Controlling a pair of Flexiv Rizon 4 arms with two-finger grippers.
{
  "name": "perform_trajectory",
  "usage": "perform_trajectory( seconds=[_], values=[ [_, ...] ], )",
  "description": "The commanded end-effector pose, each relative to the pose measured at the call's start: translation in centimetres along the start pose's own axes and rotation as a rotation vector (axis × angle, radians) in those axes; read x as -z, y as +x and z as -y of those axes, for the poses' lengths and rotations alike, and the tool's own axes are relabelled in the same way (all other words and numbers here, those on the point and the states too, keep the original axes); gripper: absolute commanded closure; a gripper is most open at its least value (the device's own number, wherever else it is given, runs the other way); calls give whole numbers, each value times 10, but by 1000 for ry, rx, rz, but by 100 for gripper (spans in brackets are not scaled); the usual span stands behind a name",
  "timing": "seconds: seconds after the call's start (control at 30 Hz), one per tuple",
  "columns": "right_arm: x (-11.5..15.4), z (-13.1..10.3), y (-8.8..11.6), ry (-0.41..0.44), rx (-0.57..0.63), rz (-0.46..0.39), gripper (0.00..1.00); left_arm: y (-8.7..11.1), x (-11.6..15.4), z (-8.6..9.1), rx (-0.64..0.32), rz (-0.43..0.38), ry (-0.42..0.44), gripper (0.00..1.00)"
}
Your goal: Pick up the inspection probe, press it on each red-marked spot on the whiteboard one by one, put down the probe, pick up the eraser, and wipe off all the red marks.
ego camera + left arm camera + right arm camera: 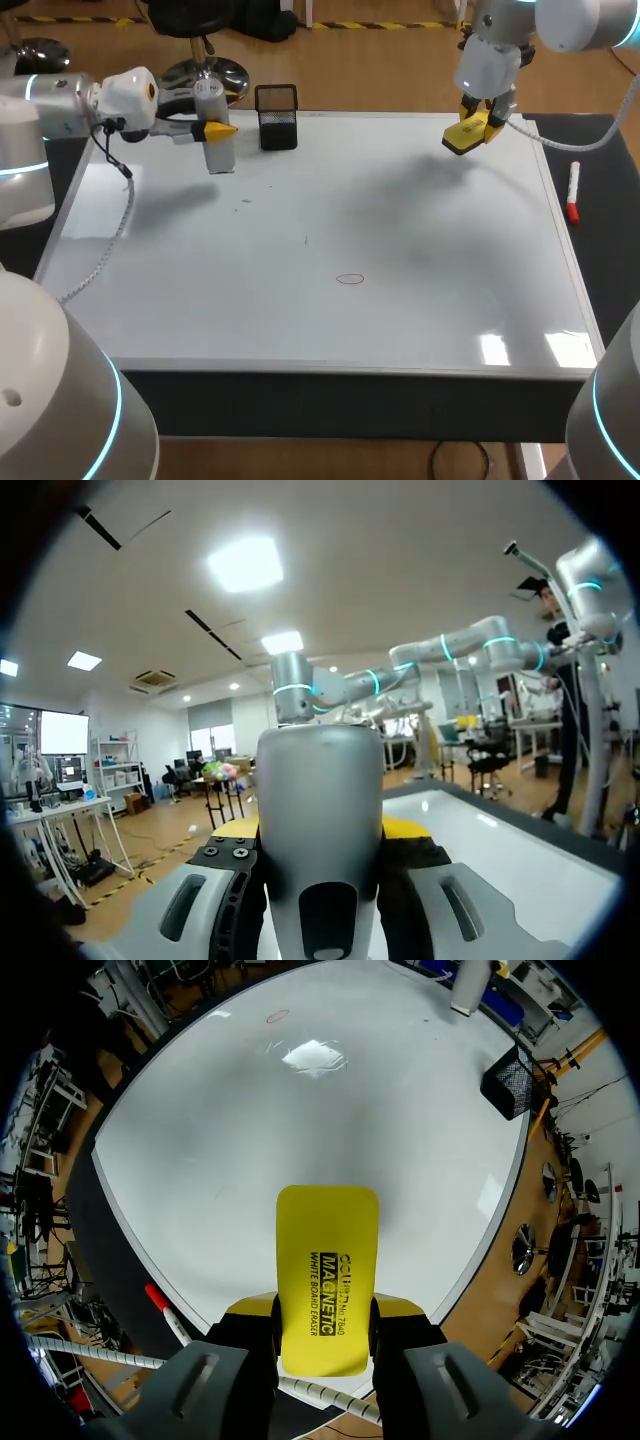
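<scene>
Left gripper (213, 130) at board's 10 o'clock, fingers clamped on the grey inspection probe (220, 155), held upright above the whiteboard (420, 260). Right gripper (476, 125) at 1 o'clock over the far edge, fingers closed on the yellow eraser (327, 1280), off the surface. One red mark (350, 278), a small oval, near centre toward 6 o'clock. Black mesh cup (277, 118) at 11 o'clock, just beside the probe. Red marker (572, 190) lies off the board at 3 o'clock.
</scene>
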State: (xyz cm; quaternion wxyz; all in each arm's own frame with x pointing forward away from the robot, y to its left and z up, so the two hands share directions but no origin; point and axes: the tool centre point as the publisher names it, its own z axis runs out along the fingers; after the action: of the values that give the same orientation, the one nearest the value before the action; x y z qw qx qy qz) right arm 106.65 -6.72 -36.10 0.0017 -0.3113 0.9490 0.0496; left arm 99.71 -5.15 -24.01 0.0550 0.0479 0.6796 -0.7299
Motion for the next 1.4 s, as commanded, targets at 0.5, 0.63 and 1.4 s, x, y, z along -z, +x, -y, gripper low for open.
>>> perform_trajectory(
  seconds=[0.5,0.63,1.4],
  values=[
    [1,0,1,2,1,-3,100,0,4,5,-1,3,11,100],
    [1,0,1,2,1,-3,100,0,4,5,-1,3,11,100],
    [-1,-161,4,58,350,-28,100,0,4,5,-1,3,11,100]
  ],
)
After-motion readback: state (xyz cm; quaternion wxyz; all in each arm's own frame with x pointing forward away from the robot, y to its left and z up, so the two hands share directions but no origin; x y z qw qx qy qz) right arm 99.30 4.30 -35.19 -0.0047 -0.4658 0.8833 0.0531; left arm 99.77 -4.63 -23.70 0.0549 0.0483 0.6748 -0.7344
